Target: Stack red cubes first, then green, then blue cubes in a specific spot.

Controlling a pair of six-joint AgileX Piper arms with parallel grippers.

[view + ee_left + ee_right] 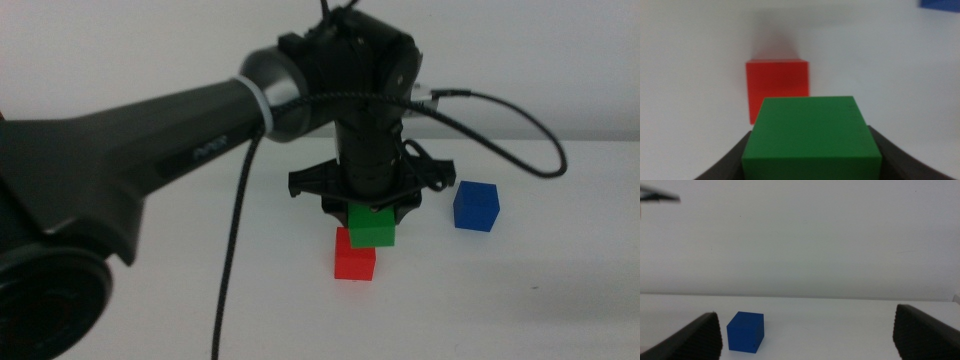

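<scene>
Stacking: left gripper (374, 212) carries the green cube (373, 225), jaws clamped on it, above and slightly behind the red cube (354, 260).
Done: red cube sits on the white table (560, 300).
Left: seating green; blue cube (476, 206) waits well apart.
Right gripper (805, 335): jaws apart, facing blue.
Surfaces: matte, solid, equal-sized cubes.

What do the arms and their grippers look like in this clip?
Left arm: matte black casing, faint grey lettering, a silver-grey ring at the wrist joint, braided black cables hanging alongside. Left gripper: black. Right gripper: dark fingers with ridged inner faces.
</scene>
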